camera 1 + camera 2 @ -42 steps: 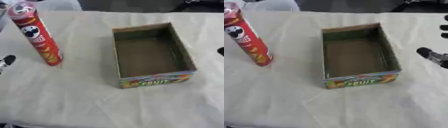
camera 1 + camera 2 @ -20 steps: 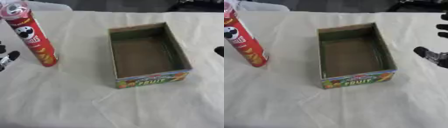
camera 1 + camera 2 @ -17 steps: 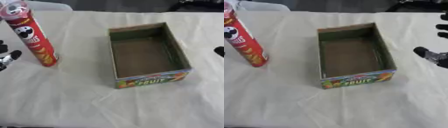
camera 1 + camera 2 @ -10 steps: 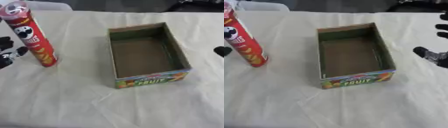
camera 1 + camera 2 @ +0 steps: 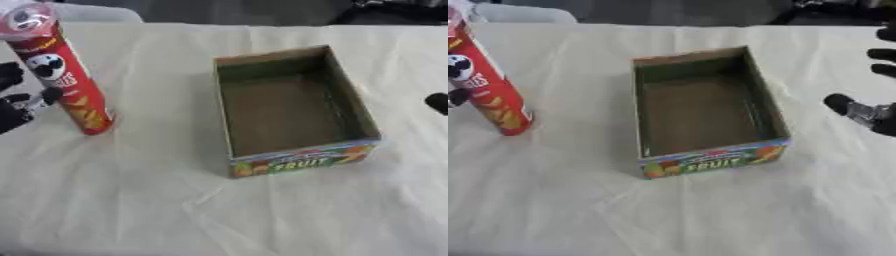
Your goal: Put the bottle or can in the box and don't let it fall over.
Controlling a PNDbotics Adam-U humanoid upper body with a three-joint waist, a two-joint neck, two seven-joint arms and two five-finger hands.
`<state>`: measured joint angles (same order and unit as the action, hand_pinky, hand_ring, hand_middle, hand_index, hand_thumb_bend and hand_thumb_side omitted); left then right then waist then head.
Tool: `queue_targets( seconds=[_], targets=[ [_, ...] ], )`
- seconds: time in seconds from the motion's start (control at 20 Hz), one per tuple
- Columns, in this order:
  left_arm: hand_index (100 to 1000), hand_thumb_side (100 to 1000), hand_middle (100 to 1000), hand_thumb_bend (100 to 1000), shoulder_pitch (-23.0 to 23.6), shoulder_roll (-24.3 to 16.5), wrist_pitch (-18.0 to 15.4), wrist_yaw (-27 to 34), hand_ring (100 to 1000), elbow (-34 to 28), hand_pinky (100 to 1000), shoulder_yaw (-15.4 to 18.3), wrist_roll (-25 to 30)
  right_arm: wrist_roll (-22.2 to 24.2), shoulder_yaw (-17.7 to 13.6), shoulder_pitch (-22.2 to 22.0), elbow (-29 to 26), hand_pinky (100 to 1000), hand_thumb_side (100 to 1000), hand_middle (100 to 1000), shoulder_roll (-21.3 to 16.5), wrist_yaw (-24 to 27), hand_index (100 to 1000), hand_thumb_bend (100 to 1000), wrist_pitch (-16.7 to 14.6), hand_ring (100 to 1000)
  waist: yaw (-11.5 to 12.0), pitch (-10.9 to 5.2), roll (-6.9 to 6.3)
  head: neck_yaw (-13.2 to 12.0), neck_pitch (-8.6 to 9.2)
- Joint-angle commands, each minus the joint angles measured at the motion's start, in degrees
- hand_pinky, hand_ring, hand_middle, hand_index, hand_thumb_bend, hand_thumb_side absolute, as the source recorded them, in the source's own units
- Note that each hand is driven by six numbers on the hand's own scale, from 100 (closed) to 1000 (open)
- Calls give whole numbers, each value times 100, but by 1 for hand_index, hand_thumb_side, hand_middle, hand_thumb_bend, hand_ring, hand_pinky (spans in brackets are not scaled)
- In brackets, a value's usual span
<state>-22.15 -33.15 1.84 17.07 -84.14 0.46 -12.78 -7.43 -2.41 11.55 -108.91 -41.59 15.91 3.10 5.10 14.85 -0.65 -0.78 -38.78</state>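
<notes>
The can (image 5: 59, 72), a tall red crisp tube with a clear lid, stood upright on the cloth-covered surface (image 5: 157, 210) at its left side, well apart from the box (image 5: 293, 112). The box lay near the middle, open at the top and empty, with a fruit print on its near wall. The left hand (image 5: 19, 102) was at the left edge, just beside the can; one fingertip seemed to touch the tube about halfway up, though contact could not be told for sure. Its fingers looked spread and uncurled, wrapped round nothing. The right hand (image 5: 866, 107) showed at the right edge in the right eye view, open, fingers apart, clear of the box and idle.

The step in hand appeared to be the reach for the can, with the grasp not yet made. To do it well, the left hand should probably close round the tube near or a little above its middle, thumb on one side and fingers on the other, so the tall body does not swing below the grip. A nudge from a single fingertip is the risk here, since so narrow a base would tip easily. Once held, the can should likely be lifted straight up, carried over the left wall with its base clear of the rim, lowered flat onto the box floor, and released only when it rests squarely there.
</notes>
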Motion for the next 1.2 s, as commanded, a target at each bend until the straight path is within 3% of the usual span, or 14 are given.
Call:
queue_targets(
  seconds=[0.05, 0.35, 0.6, 1.2],
  targets=[
    [768, 195, 721, 874, -88, -121, -81, -8, 844, -7, 733, 6, 4, 23, -40, 58, -54, 860, 100, 893, -104, 10, 924, 679, -10, 863, -4, -106, -2, 11, 68],
    [773, 227, 722, 895, -118, -94, -109, 12, 854, -1, 744, 0, 12, 31, -31, 68, -55, 860, 100, 891, -102, 10, 923, 680, -6, 861, -15, -102, 3, -1, 69],
    [772, 232, 718, 896, -501, 62, -176, 142, 852, 226, 742, -69, -4, 66, -7, 121, -49, 860, 100, 891, -104, 10, 922, 678, 8, 860, -28, -72, 17, -17, 94],
    [771, 241, 718, 901, -913, 225, -311, 111, 863, 543, 755, -120, -47, 94, 14, 176, -33, 860, 100, 890, -101, 9, 922, 673, 20, 857, -66, -35, 21, -47, 130]
  ],
)
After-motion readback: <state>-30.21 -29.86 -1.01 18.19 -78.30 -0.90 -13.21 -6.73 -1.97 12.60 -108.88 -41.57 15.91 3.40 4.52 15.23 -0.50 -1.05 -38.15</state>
